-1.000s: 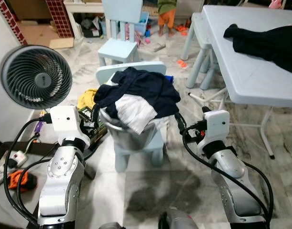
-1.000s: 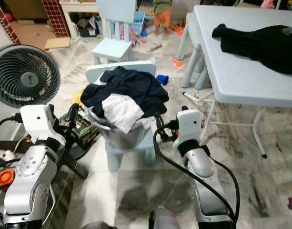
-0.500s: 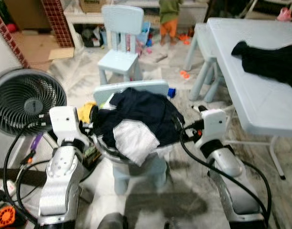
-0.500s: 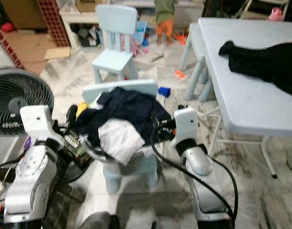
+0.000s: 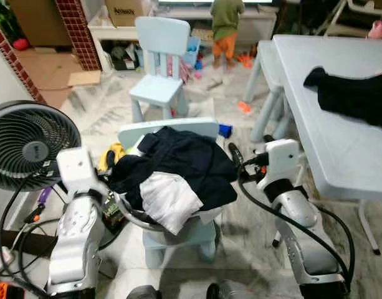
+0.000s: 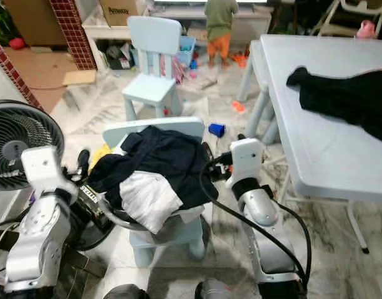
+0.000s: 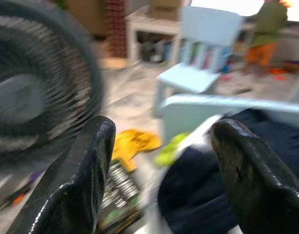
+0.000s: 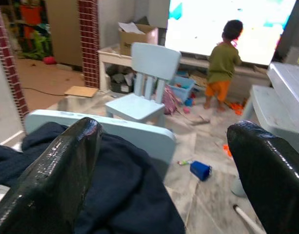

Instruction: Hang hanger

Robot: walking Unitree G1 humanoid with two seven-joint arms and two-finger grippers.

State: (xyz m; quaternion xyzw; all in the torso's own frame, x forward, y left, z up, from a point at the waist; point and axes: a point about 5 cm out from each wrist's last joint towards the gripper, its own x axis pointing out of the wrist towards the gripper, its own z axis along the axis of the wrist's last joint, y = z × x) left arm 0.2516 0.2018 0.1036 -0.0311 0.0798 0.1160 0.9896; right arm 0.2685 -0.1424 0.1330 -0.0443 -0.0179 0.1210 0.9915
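A metal basin (image 5: 132, 215) heaped with clothes stands on a small light-blue chair (image 5: 178, 235) right in front of me. A navy garment (image 5: 184, 162) lies on top, with a white one (image 5: 169, 199) hanging over the front rim. My left gripper (image 5: 109, 161) is beside the pile's left side, open, holding nothing (image 7: 161, 126). At the pile's right side my right gripper (image 5: 233, 153) is open as well, its fingers spread wide beside the navy cloth (image 8: 164, 129).
A round fan (image 5: 30, 144) stands at my left, cables and a yellow item (image 5: 118, 151) on the floor by it. A white table (image 5: 315, 124) with a black garment (image 5: 353, 93) is on the right. A second blue chair (image 5: 159, 68) and a person (image 5: 227, 28) are behind.
The whole picture has shifted and more of the room's far side shows, so the camera moved. Both grippers stay at the sides of the clothes pile, holding nothing.
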